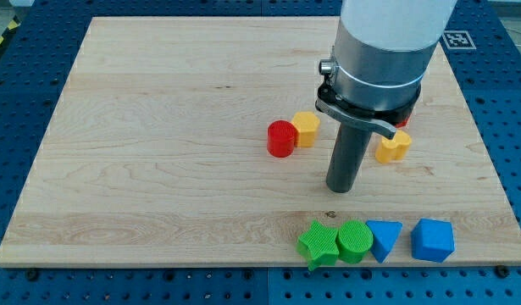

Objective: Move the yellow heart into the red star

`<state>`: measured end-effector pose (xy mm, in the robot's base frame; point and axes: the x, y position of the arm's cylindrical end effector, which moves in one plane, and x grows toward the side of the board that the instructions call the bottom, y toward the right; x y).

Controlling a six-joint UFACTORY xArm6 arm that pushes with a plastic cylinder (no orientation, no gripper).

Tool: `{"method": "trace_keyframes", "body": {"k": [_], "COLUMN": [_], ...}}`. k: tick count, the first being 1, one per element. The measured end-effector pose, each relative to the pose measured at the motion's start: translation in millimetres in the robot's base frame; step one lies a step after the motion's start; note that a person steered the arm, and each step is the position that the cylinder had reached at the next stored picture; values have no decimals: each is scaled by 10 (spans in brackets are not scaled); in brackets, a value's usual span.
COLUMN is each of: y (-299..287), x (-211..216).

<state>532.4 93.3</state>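
The yellow heart (395, 146) lies on the wooden board at the view's right, partly behind the arm's clamp. A sliver of a red block (402, 122), likely the red star, shows just above it, mostly hidden by the arm. My tip (340, 189) rests on the board to the left of and slightly below the yellow heart, a short gap away. A red cylinder (281, 139) and a yellow hexagonal block (306, 129) sit touching each other to the left of my tip.
Along the board's bottom edge stand a green star (318, 244), a green cylinder (354, 242), a blue triangle (384, 238) and a blue block (433, 240). The arm's wide grey body (383, 47) hides the board's upper right.
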Motion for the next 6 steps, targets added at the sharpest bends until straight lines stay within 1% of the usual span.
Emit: {"method": "trace_keyframes", "body": {"k": [1,2,3,5,6], "y": [87,393,430,693,709], "x": [7,134,147,254,19]}}
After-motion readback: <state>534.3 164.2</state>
